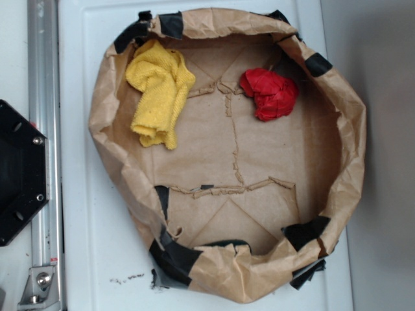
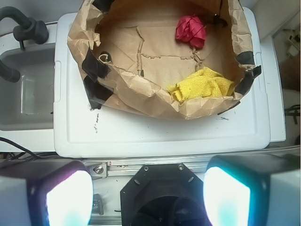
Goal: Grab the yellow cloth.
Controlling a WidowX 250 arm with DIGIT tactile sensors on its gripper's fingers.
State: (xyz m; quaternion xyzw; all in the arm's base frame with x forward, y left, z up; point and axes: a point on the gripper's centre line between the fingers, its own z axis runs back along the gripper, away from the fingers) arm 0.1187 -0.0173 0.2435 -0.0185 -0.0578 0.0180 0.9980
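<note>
The claw (image 2: 148, 195) is held spread, empty, well short of the yellow cloth (image 2: 203, 84), crumpled against the paper bag's (image 2: 141, 96) near wall ahead.

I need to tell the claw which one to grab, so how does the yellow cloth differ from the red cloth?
The yellow cloth is bright yellow, the red cloth red. The yellow one is larger and draped long against the paper bag's wall; the red one is a smaller, tight ball away from that wall. Both are crumpled and lie inside the bag.
</note>
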